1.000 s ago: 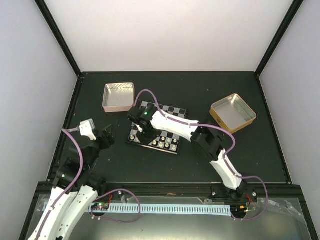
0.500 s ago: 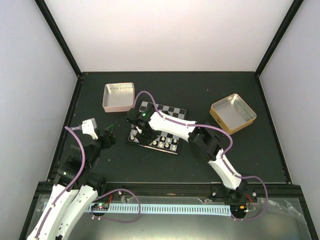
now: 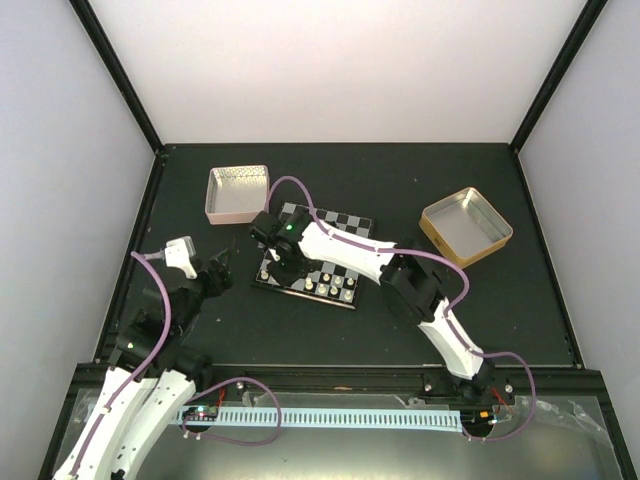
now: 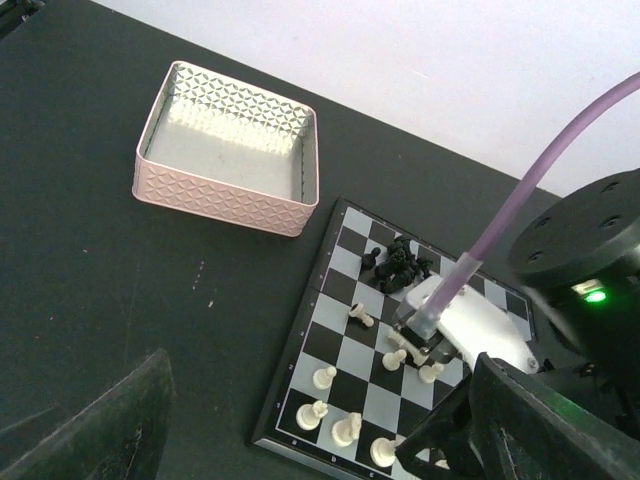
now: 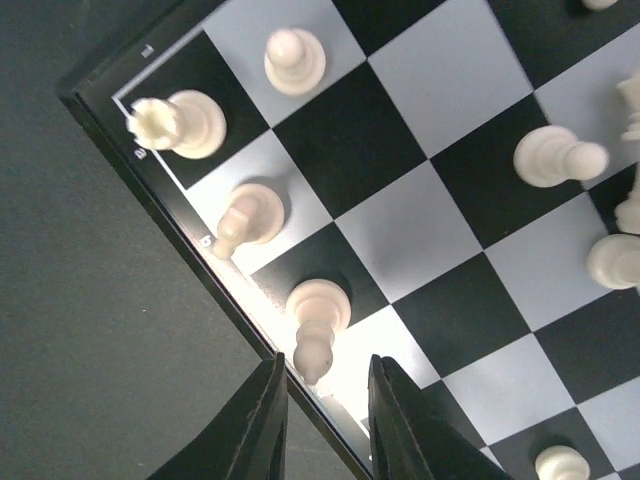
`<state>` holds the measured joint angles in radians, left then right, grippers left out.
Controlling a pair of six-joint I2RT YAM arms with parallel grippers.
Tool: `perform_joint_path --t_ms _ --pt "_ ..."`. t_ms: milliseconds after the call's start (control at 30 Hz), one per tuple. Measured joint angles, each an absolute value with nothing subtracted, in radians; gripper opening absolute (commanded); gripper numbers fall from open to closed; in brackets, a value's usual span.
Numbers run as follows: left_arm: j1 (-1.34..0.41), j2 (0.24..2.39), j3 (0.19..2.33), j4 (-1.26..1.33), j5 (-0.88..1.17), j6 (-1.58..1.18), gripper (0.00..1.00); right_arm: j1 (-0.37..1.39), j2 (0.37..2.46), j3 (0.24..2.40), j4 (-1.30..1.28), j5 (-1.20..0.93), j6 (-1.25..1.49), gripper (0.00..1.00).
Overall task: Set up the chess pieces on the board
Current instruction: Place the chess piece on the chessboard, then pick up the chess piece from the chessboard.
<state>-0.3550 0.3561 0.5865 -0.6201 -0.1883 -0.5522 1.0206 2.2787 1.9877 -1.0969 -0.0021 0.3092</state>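
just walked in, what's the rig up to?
Chess setup, partway done. The right gripper is low over the board's near-left corner, its fingers slightly apart right at a cream-white piece standing in the edge row, not gripping it. Other white pieces stand on the near rows, and the black pieces sit heaped on far squares. The left gripper hangs open and empty over the table, left of the board. The pink tin looks empty.

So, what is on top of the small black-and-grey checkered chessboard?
Cream-white chess pieces sit on its near half; a heap of black chess pieces lies near the far edge. The right claw and arm cover some squares, so those are hidden.
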Motion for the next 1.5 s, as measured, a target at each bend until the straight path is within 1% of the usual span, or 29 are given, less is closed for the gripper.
perform_joint_path --t_ms 67,267,433,667,933,1167,1267,1367,1500 --pt "-0.355 0.356 0.587 -0.620 -0.188 -0.552 0.82 1.021 2.259 1.975 -1.079 0.001 0.316 0.26" --pt "-0.355 0.357 0.587 -0.620 -0.188 -0.552 0.83 1.019 2.106 1.856 -1.005 0.039 0.334 0.41" --pt "-0.355 0.369 0.587 -0.619 -0.185 -0.552 0.83 0.994 1.971 1.745 -0.898 0.080 0.346 0.44" --pt "-0.355 0.376 0.587 -0.616 -0.175 -0.550 0.83 0.926 2.004 1.734 -0.736 0.108 0.309 0.46" --pt "-0.355 0.385 0.587 -0.614 -0.171 -0.548 0.83 0.921 2.178 1.857 -0.642 0.122 0.241 0.44" --pt "-0.355 0.407 0.587 -0.612 -0.170 -0.545 0.83 0.920 2.275 1.911 -0.614 0.146 0.224 0.43" --pt "-0.355 0.416 0.587 -0.613 -0.170 -0.543 0.83 0.918 2.311 1.942 -0.621 0.155 0.218 0.39" --pt "-0.355 0.420 0.587 -0.612 -0.170 -0.542 0.83 0.917 2.338 1.971 -0.643 0.157 0.211 0.32" --pt "-0.355 0.419 0.587 -0.612 -0.168 -0.542 0.83 0.913 2.366 2.000 -0.655 0.154 0.204 0.31"
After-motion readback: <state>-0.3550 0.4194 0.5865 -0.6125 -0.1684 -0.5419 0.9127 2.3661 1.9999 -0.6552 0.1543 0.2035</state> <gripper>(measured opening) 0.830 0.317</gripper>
